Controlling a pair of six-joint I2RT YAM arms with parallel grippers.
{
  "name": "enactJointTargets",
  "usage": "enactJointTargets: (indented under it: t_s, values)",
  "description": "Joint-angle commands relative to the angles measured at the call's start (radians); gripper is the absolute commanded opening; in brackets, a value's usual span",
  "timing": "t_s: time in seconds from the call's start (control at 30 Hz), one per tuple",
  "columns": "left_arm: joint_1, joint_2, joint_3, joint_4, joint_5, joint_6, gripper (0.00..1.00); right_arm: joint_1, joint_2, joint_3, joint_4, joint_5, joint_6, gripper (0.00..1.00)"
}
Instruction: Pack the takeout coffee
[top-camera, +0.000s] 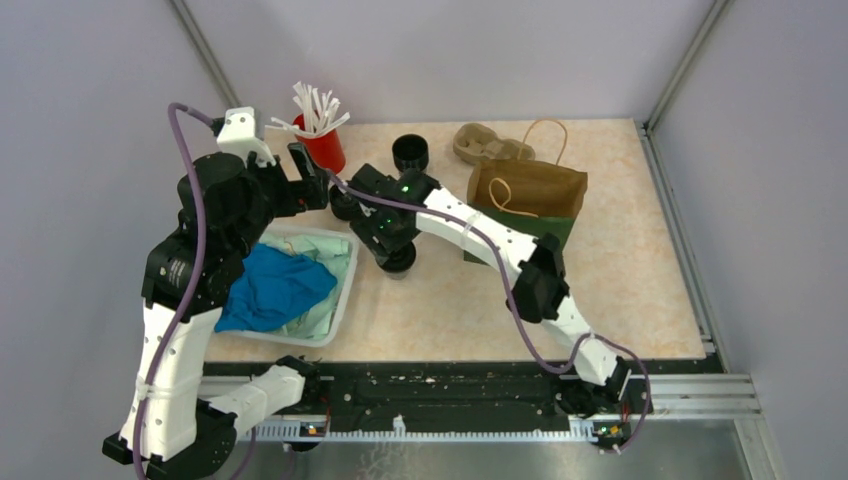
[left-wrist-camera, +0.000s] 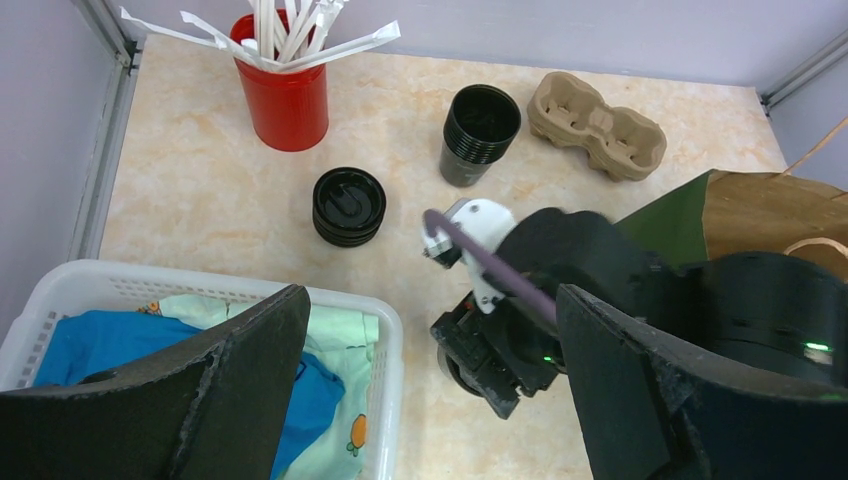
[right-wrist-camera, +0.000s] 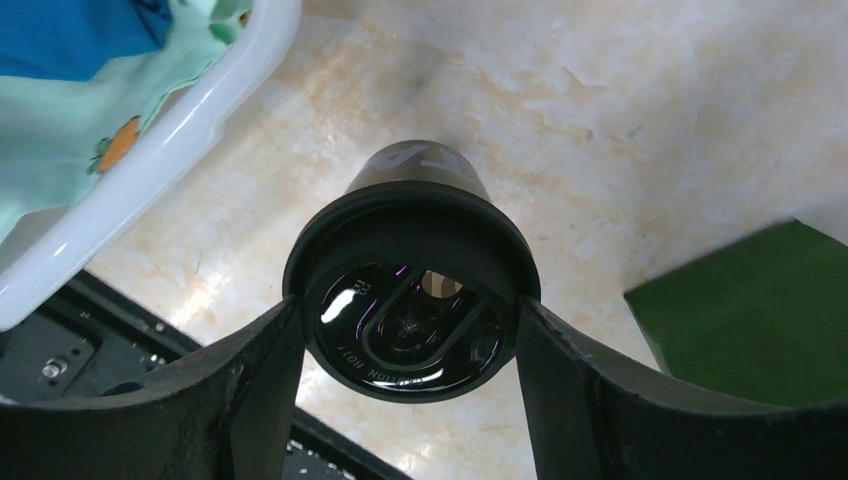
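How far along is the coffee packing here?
Done: the takeout coffee has its lid on. In hand: the right gripper clasps it, just off the table. Still to do: moving it to the pulp tray or paper bag; the left gripper hovers open.

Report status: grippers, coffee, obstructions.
Left gripper open, empty. Right gripper shut on coffee, lid on, held just above table. Basket close beside it; nothing seen between it and bag.
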Motion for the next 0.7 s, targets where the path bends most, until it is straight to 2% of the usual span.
enactJointTargets:
  t_s: [0.0, 0.23, 0.37, 0.47, 0.5, 0.6, 0.67]
  values:
    - [0.004, -0.017, -0.001, 0.071, -0.004, -0.04, 0.98, 0.01, -0.273, -0.023, 0.087, 0.064, -0.003, 0.59]
    - [0.004, -0.015, -0.028, 0.108, 0.074, -0.197, 0.98, 0.01, -0.635, -0.111, 0.192, 0.187, -0.025, 0.56]
    - [0.004, 0.042, -0.042, 0.152, 0.177, -0.292, 0.98, 0.009, -0.867, -0.212, 0.251, 0.278, -0.035, 0.55]
    - [0.003, 0.12, -0.053, 0.213, 0.339, -0.358, 0.97, 0.01, -1.01, -0.247, 0.217, 0.36, -0.043, 0.55]
    - [0.006, 0.15, -0.064, 0.249, 0.433, -0.38, 0.95, 0.01, -1.052, -0.255, 0.197, 0.39, -0.045, 0.54]
    - [0.003, 0.284, -0.077, 0.341, 0.651, -0.458, 0.94, 0.01, -1.181, -0.268, 0.124, 0.465, -0.041, 0.54]
    - [-0.02, 0.366, -0.073, 0.391, 0.748, -0.497, 0.93, 0.01, -1.263, -0.301, 0.091, 0.507, -0.023, 0.54]
